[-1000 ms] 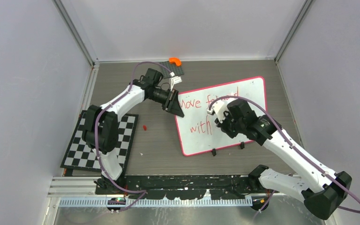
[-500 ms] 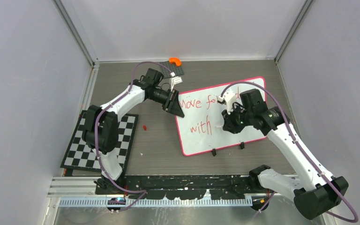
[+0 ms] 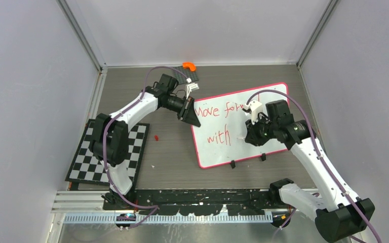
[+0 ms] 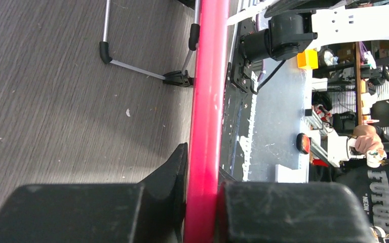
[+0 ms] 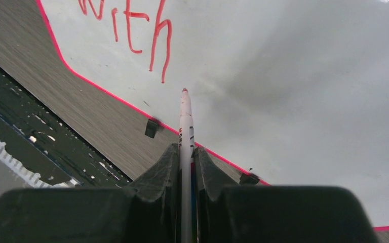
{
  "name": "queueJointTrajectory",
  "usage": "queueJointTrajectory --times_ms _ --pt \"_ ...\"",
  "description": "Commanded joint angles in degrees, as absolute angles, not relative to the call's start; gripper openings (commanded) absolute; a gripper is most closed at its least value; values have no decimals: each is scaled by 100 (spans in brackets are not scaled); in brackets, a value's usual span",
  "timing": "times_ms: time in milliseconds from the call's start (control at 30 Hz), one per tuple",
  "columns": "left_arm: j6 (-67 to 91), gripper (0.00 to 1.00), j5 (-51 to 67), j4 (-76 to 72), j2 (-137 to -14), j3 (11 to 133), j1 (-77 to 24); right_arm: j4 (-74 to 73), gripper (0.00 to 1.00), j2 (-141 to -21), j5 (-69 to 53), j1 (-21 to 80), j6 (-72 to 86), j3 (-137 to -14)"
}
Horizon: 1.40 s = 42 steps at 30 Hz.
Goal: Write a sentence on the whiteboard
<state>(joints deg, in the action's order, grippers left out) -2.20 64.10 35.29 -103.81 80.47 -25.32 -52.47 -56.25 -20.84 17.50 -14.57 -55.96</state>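
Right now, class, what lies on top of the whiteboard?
Red words: "Move for" and "with". The right gripper holds a marker over the board, and that arm hides the rest of the first line.

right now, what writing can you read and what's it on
"Move for", rest hidden behind the right arm: sentence on the whiteboard
"with": its second line
"FUTUR", cut off: black shirt
Print on the marker: too small to read

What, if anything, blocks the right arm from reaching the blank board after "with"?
Probably nothing: the right fingers hold the marker, its tip already at bare whiteboard just past "with", nothing between.
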Motion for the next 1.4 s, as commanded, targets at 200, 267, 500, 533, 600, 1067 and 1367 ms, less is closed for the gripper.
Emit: queueJointTrajectory --times_ms 200,267,500,533,600,1067,1367 --pt "-137 0 6147 3534 -10518 8097 -2650 -4825 0 -5145 -1304 1707 -1248 -5711" --pt "-246 0 6030 3648 -10470 8123 -2646 -4788 0 -5134 -1199 1709 -1232 -5738" --pt "-554 0 5312 4088 -10257 8222 -2494 -4677 0 -5187 -1241 1706 -1200 -5753" --pt "-583 0 5243 4141 -10235 8238 -2450 -4680 0 -5187 -1278 1704 -1189 -5776" --pt "-603 0 5007 4190 -10165 8273 -2387 -4678 0 -5201 -1338 1708 -1178 -5812" --pt "-416 0 4759 4016 -10150 8286 -2373 -4285 0 -5356 -1239 1710 -1121 -5617" --pt "-386 0 4877 4020 -10214 8350 -2398 -4071 0 -5508 -916 1709 -1046 -5598"
